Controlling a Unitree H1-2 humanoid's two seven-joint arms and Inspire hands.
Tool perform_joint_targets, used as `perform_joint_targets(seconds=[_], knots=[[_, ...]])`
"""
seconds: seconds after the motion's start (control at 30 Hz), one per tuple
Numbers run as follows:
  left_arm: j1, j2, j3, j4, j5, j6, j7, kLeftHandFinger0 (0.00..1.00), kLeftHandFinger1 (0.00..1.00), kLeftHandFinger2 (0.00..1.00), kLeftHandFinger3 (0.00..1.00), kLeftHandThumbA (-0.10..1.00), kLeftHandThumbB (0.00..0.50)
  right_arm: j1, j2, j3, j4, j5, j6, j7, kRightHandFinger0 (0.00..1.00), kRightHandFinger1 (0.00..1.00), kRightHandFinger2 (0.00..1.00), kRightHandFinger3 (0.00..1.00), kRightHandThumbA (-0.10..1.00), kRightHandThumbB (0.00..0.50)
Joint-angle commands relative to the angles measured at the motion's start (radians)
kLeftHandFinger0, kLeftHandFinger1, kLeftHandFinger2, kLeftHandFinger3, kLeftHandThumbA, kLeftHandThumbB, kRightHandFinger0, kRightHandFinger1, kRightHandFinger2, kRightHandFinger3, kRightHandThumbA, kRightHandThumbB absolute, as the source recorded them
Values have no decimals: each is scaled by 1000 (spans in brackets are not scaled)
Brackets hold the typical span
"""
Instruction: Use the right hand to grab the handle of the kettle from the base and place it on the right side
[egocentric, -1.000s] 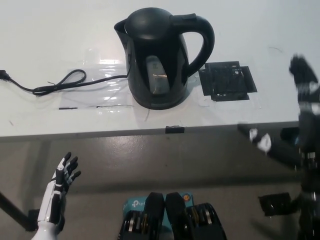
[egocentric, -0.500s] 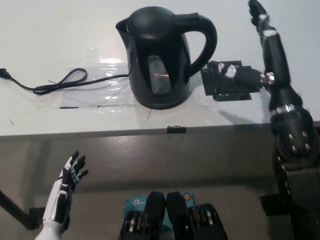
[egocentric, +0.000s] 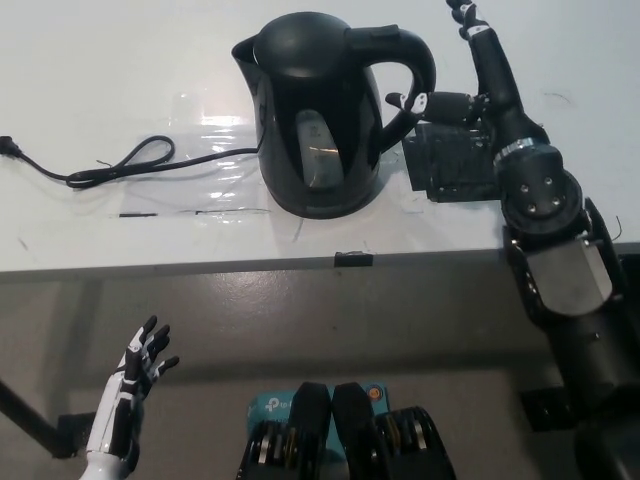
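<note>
White table (egocentric: 100, 60) fills the top of my view, grey floor (egocentric: 300, 320) below its front edge. Black kettle (egocentric: 318, 110) sits upright on its base (egocentric: 320, 205) near the table's middle, spout to my left, handle (egocentric: 408, 75) arching out to my right. I see the right arm (egocentric: 560, 270) coming up from the bottom right and reaching over the table edge. The right hand (egocentric: 470, 95) is just beside the handle on its right: one finger stretches up past the handle's top, another pokes left toward the handle loop, its tip near the handle, but I cannot tell if it touches. Fingers spread wide, nothing gripped. Kettle not lifted, bottom flush on the base.

A black mat (egocentric: 455, 165) lies on the table right of the kettle, partly under the right hand. A clear plastic sheet (egocentric: 210, 165) is taped flat left of the base, and a black power cord (egocentric: 110, 170) snakes across it toward the left edge.

Left hand (egocentric: 135, 380) hangs low at the bottom left over the floor, well apart from the table, fingers apart, empty.
</note>
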Motion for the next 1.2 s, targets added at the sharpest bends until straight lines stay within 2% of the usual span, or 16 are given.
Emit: perform_joint_targets(seconds=[0.0, 0.43, 0.47, 0.7, 0.83, 1.03, 1.17], knots=[[-14, 11, -5, -6, -11, -62, -25, 925, 1000, 1000, 1000, 1000, 500, -124, -15, 2, 118, -7, -91, -66, 1000, 1000, 1000, 1000, 1000, 306], [-14, 11, -3, -17, -22, -51, -35, 895, 1000, 1000, 1000, 1000, 500, -187, -24, 11, 303, -4, -154, -102, 1000, 1000, 1000, 1000, 1000, 303], [-16, 11, -3, -16, -24, -49, -36, 892, 1000, 1000, 1000, 1000, 500, -194, -23, 9, 317, 0, -156, -103, 1000, 1000, 1000, 1000, 1000, 323], [-15, 10, -4, -16, -21, -48, -32, 888, 1000, 1000, 1000, 1000, 500, -213, -11, 25, 360, -10, -186, -123, 1000, 1000, 1000, 1000, 1000, 327], [-20, 11, -4, -17, -22, -49, -33, 899, 1000, 1000, 1000, 1000, 500, -232, -1, 29, 384, -3, -193, -127, 1000, 1000, 1000, 1000, 1000, 347], [-28, 13, -5, -11, -24, -49, -36, 895, 1000, 1000, 1000, 1000, 500, -243, 12, 31, 382, 3, -198, -136, 1000, 1000, 1000, 1000, 1000, 322], [-29, 14, -5, -8, -24, -53, -38, 895, 1000, 1000, 1000, 1000, 500, -258, 13, 33, 406, 4, -196, -135, 1000, 1000, 1000, 1000, 1000, 333]])
